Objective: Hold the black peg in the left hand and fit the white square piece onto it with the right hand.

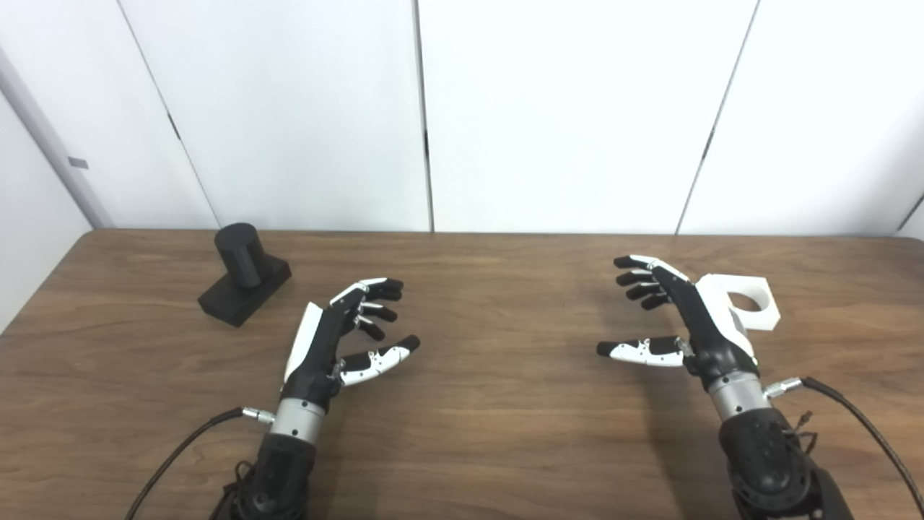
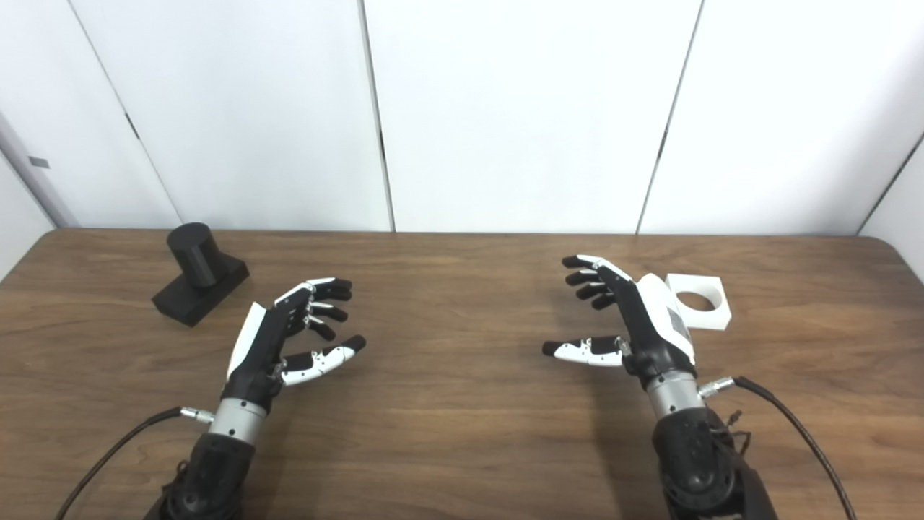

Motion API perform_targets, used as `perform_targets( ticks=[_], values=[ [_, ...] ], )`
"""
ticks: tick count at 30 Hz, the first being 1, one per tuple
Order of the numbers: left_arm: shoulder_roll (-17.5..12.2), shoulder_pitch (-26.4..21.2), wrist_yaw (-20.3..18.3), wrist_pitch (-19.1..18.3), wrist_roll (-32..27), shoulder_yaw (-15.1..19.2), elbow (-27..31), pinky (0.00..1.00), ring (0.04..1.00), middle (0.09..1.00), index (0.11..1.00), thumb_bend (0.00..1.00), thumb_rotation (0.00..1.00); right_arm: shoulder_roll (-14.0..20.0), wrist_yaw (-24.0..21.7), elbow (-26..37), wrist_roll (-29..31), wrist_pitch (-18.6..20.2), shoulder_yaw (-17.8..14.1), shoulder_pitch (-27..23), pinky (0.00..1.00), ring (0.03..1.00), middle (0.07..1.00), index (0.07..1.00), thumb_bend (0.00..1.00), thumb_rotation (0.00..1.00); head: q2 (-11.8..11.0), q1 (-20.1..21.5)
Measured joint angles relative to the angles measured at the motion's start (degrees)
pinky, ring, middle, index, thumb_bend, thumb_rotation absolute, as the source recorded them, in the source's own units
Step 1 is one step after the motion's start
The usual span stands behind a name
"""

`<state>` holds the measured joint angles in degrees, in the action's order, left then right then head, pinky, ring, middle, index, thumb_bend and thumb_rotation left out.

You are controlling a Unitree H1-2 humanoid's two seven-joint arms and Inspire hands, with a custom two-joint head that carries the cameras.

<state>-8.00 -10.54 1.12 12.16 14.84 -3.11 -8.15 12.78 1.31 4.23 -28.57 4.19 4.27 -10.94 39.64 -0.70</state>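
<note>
Hands both empty, palms facing inward above brown wooden table [image 1: 462, 433]. Left hand [image 1: 339, 336]: fingers half curled, thumb out, gripping nothing. Right hand [image 1: 678, 318]: fingers apart, holding nothing. Black cylindrical peg on black block base [image 1: 244, 274] upright at ten o'clock from left hand, well apart. White square piece with round hole [image 2: 699, 301] flat, close behind right hand at one o'clock. Likely trouble: tipping peg through a high grab; nudging white piece away with hand's back while turning; hole misaligned at fitting.

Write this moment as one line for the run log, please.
left hand: open, empty | right hand: open, empty | black peg on its block base: on wooden table, untouched | white square piece with round hole: beside right hand, not gripped
</note>
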Motion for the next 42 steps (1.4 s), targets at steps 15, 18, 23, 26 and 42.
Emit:
perform_targets(
  ticks=[15, 18, 23, 26, 42],
  values=[
    [0.0, 0.0, -0.01, 0.0, 0.08, -0.17, 0.0, 0.49, 0.63, 0.723, 0.719, 0.7, 0.07, 0.0, 0.0, 0.0, -0.11, 0.0, 0.03, 0.0, 0.61, 0.664, 0.711, 0.753, 0.67, 0.02, 0.0, -0.26],
    [-0.01, 0.0, -0.02, 0.0, 0.07, -0.19, 0.0, 0.49, 0.63, 0.723, 0.718, 0.7, 0.07, 0.0, 0.0, 0.0, -0.01, 0.0, 0.03, 0.0, 0.61, 0.667, 0.714, 0.755, 0.67, 0.01, 0.0, -0.44],
    [0.02, 0.0, -0.01, -0.05, 0.33, -0.57, 0.0, 0.48, 0.63, 0.721, 0.716, 0.7, 0.07, 0.05, -0.12, 0.0, 0.27, -0.01, -0.01, 0.0, 0.6, 0.671, 0.718, 0.758, 0.66, 0.0, -0.53, -7.01],
    [0.3, 0.0, 0.07, -0.09, 0.76, -1.08, 0.0, 0.46, 0.621, 0.714, 0.711, 0.7, 0.07, 0.54, -0.21, -0.07, 1.0, -0.54, -0.14, 0.01, 0.6, 0.673, 0.719, 0.755, 0.65, 0.0, -0.96, -10.7],
    [3.44, -0.38, 1.53, -0.39, 3.75, -3.07, -1.8, 0.51, 0.65, 0.725, 0.707, 0.72, 0.14, 3.36, -0.38, -0.59, 3.19, -1.72, -1.3, 0.06, 0.62, 0.662, 0.708, 0.743, 0.7, 0.0, -5.8, -21.36]
  ],
)
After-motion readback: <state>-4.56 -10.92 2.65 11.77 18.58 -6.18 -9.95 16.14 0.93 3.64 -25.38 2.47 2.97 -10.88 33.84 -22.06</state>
